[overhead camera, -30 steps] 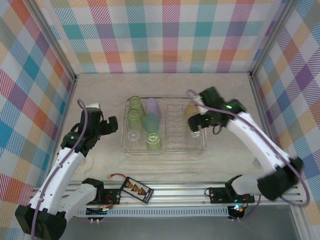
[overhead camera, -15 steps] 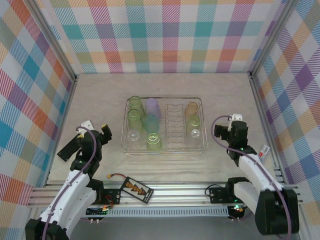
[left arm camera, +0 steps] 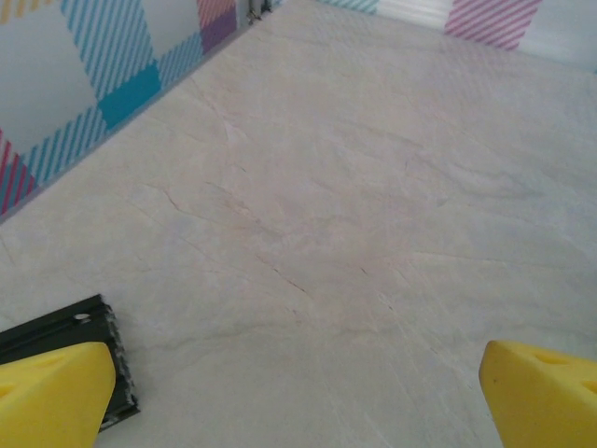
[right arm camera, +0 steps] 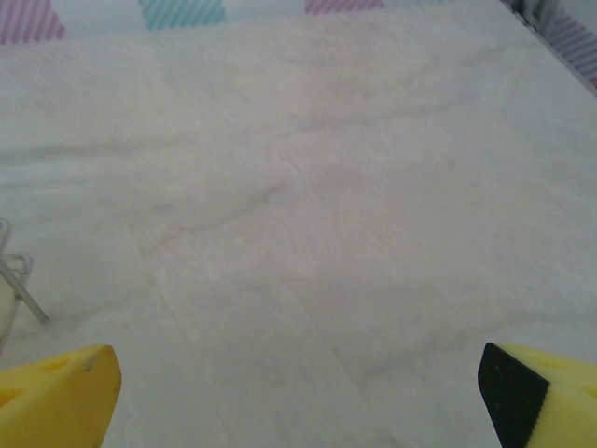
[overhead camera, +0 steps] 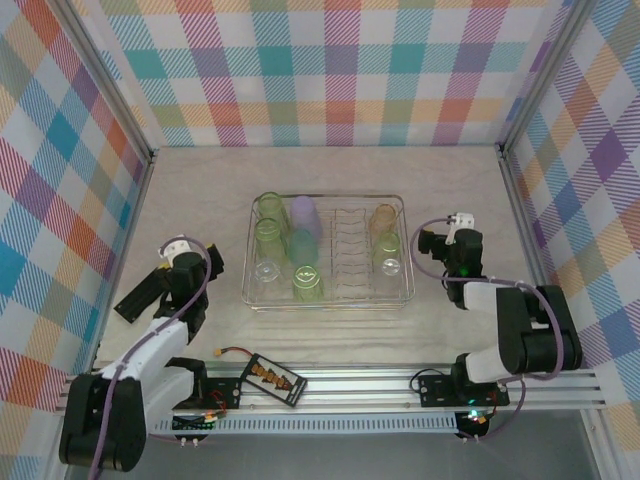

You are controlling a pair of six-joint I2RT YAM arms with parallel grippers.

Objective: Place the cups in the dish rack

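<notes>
The clear dish rack [overhead camera: 345,298] sits mid-table with several cups in it. Its left part holds light green cups [overhead camera: 268,208], a lilac cup [overhead camera: 305,214], a teal cup [overhead camera: 301,246] and a clear cup [overhead camera: 266,269]. On the right stand an orange cup [overhead camera: 383,217] and a green cup [overhead camera: 387,253]. My left gripper [overhead camera: 175,280] hovers left of the rack, open over bare table [left arm camera: 298,401]. My right gripper [overhead camera: 447,245] is just right of the rack, open and holding nothing [right arm camera: 298,401]. A corner of the rack [right arm camera: 14,280] shows at the left edge of the right wrist view.
A flat black box with orange marks [overhead camera: 272,378] lies on the aluminium rail [overhead camera: 380,385] at the near edge. Plaid walls [overhead camera: 60,200] enclose the table on three sides. Bare tabletop [overhead camera: 200,190] surrounds the rack.
The right gripper has left the rack's right side and folded back beside it. The left arm has drawn back and lowered too. The cups have not moved.
</notes>
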